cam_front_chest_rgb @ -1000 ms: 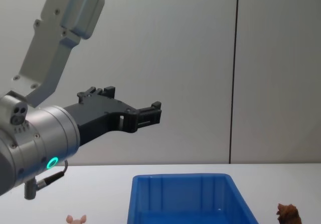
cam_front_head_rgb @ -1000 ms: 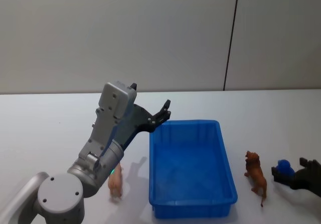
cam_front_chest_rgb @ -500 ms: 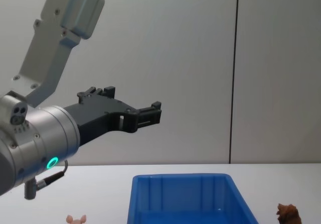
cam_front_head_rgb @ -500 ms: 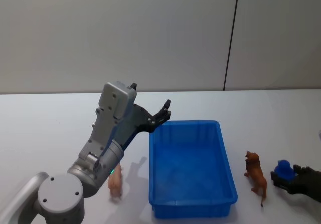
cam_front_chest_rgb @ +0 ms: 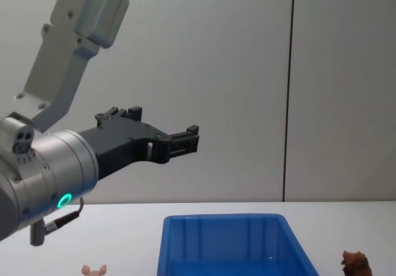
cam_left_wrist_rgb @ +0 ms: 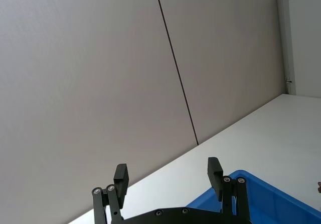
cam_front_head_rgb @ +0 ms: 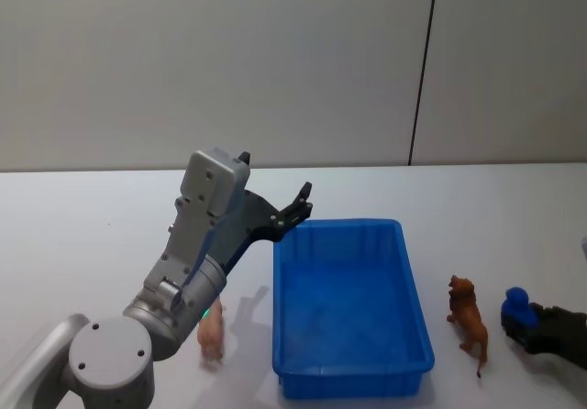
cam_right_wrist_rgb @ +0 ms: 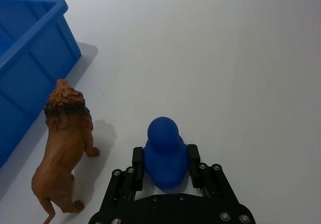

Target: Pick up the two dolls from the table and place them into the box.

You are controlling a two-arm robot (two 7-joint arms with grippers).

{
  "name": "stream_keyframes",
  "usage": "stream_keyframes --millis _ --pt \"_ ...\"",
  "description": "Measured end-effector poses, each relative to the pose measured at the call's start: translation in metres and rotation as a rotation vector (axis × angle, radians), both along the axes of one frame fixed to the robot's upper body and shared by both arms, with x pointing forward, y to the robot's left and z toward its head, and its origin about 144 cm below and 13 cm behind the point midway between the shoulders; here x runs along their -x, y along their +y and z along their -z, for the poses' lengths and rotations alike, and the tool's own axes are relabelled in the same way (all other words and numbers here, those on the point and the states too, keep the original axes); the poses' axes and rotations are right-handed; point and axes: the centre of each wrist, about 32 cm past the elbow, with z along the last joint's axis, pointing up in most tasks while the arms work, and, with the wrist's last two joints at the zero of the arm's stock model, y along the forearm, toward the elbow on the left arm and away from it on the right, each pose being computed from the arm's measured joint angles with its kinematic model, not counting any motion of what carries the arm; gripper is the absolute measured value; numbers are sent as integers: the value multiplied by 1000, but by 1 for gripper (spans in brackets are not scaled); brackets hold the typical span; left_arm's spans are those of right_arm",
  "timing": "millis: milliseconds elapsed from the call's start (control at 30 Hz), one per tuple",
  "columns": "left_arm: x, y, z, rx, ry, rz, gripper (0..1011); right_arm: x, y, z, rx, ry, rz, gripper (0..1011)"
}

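The right claw (cam_right_wrist_rgb: 165, 155) pinches the blue doll (cam_right_wrist_rgb: 162, 132) on the table (cam_right_wrist_rgb: 241, 58), just right of the lion (cam_right_wrist_rgb: 64, 148). The lion stands beside the box (cam_front_head_rgb: 351, 226), lying along its long side, head pointing away from the robot. The left claw (cam_left_wrist_rgb: 168, 176), spread wide, hangs high near the box's far left corner.
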Motion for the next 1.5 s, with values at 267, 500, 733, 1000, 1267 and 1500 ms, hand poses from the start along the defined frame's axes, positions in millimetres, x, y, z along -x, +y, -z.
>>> stream_keyframes --millis 267,500,733,1000,1267,1500 --pt "0 0 0 0 0 0 1001 -1 0 -3 -11 -55 1 458" --pt "0 0 0 0 0 0 1001 -2 3 -12 -22 -135 -5 414" --pt "0 0 0 0 0 0 1001 -4 9 -26 -38 -229 -31 371" --pt "0 0 0 0 0 0 1001 -10 23 -47 -67 -310 -108 318" --pt "0 0 0 0 0 0 1001 -19 40 -62 -94 -345 -209 266" --pt "0 0 0 0 0 0 1001 -31 58 -69 -106 -337 -306 225"
